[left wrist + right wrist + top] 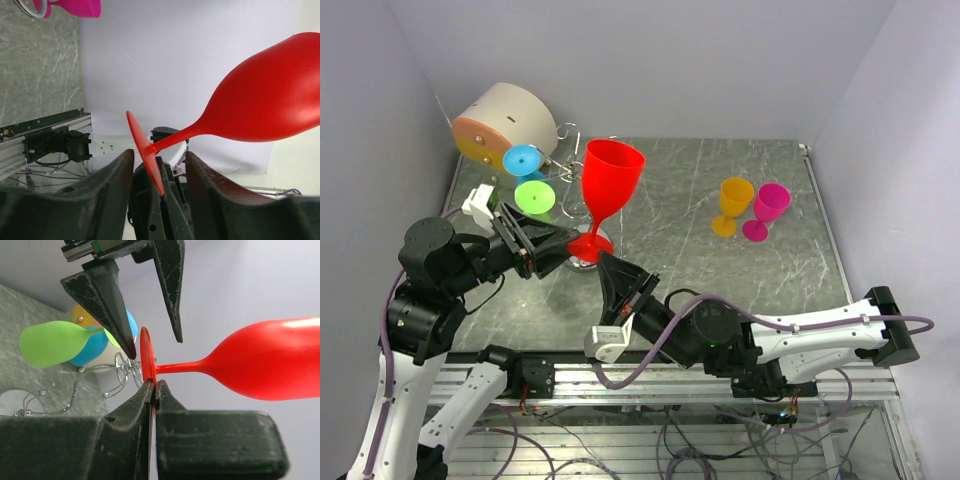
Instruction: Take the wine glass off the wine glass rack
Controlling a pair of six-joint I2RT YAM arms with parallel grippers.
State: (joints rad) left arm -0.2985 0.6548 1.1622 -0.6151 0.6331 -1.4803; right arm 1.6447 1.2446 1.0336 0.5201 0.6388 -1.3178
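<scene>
The right gripper [155, 386] is clamped on the rim of the round foot of the red wine glass [612, 175], holding it upright over the left half of the tabletop [720, 280], just beside the wire rack [125, 371]. The left gripper [157, 167] is about half open, one finger on each side of that foot. A green glass [534, 195] and a blue glass [523, 160] hang on the rack near the far left corner, in front of a beige-and-orange drum [505, 120]. An orange glass [733, 200] and a pink glass [768, 205] stand towards the far right corner.
</scene>
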